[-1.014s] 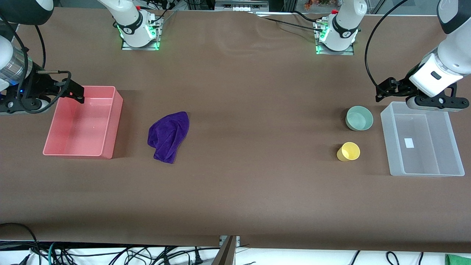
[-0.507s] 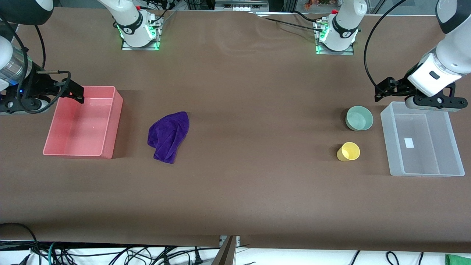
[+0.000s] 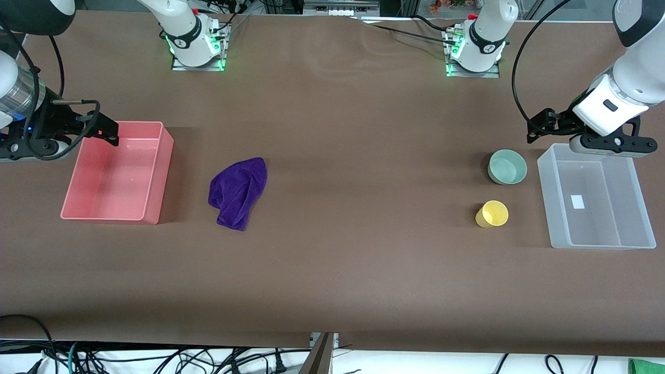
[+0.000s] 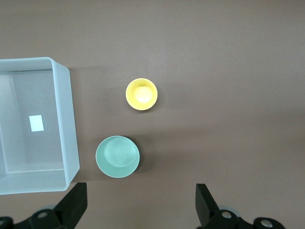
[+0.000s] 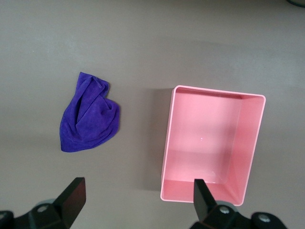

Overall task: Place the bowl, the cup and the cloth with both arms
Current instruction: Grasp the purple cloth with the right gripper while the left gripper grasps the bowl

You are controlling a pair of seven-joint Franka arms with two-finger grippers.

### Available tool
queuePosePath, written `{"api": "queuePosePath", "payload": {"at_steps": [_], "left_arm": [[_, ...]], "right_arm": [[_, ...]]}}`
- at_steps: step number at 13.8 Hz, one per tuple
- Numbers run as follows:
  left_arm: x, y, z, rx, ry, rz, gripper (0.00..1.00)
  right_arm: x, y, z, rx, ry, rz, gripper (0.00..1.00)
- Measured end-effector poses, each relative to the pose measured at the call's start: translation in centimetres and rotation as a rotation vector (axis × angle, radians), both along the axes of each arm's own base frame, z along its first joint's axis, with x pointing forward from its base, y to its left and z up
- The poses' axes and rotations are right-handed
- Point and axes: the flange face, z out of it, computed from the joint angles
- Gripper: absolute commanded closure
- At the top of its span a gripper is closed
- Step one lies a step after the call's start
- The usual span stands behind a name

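Observation:
The sage-green bowl (image 3: pixel 507 167) stands upright on the table beside the clear bin. The yellow cup (image 3: pixel 492 213) stands nearer to the front camera than the bowl. Both show in the left wrist view, the bowl (image 4: pixel 117 156) and the cup (image 4: pixel 141 94). The purple cloth (image 3: pixel 238 192) lies crumpled beside the pink bin and shows in the right wrist view (image 5: pixel 89 114). My left gripper (image 3: pixel 608 147) is open and empty in the air over the clear bin's edge toward the bases; its own view (image 4: pixel 140 205) shows this too. My right gripper (image 3: pixel 31 149) is open and empty in the air beside the pink bin, as its own view (image 5: pixel 138 200) shows.
A clear plastic bin (image 3: pixel 544 197) stands at the left arm's end of the table, seen also in the left wrist view (image 4: pixel 71 119). A pink bin (image 3: pixel 165 171) stands at the right arm's end, seen also in the right wrist view (image 5: pixel 167 143). Both are empty.
My left gripper has hardly moved. The right arm, bowl, cup and cloth have not moved.

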Motion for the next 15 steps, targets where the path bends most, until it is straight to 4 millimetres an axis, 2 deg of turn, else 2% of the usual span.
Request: {"api": "queuePosePath", "payload": {"at_steps": [4, 7, 9, 11, 15], "left_arm": [[-0.3, 0.0, -0.6, 0.003, 0.040, -0.001, 0.00], [0.1, 0.0, -2.4, 0.004, 0.092, -0.008, 0.00], [0.2, -0.2, -3.8, 0.003, 0.137, -0.039, 0.00], [0.6, -0.2, -5.6, -0.004, 0.177, -0.120, 0.00], [2.7, 0.8, -12.3, 0.047, 0.271, -0.381, 0.00]], "right_arm": [[0.7, 0.2, -1.7, 0.003, 0.028, 0.002, 0.00], [1.2, 0.7, -3.2, 0.001, 0.054, 0.009, 0.00], [2.2, 1.5, -5.8, 0.001, 0.083, 0.020, 0.00], [3.1, 3.1, -8.7, 0.006, 0.094, 0.041, 0.00], [3.3, 7.3, -15.1, 0.046, 0.052, 0.040, 0.00]]}}
